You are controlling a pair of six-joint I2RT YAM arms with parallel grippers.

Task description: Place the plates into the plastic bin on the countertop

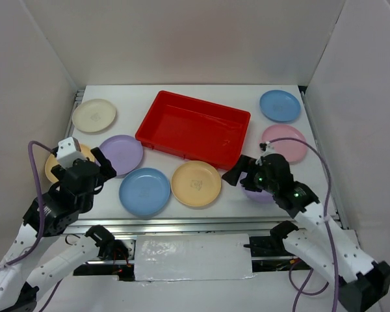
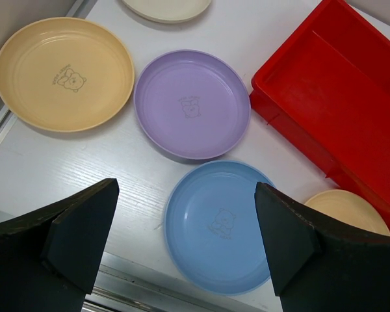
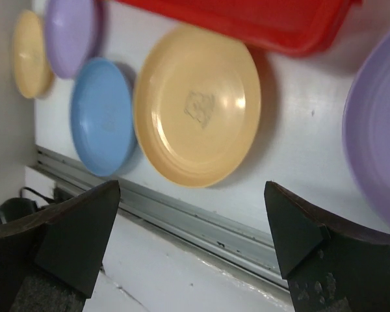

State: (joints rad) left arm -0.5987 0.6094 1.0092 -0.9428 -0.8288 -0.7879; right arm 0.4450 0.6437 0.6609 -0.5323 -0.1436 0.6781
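Note:
The red plastic bin lies empty at the middle back of the white countertop. Several plates lie flat around it: cream, purple, blue, yellow-orange, a second blue and pink. My left gripper hovers open over another yellow-orange plate, with the blue plate below its fingertips. My right gripper is open too, above a second purple plate, with nothing between its fingers.
Metal rails run along the countertop's near edge, and white walls enclose the left, back and right sides. A white panel sits between the arm bases. Purple cables loop off both arms.

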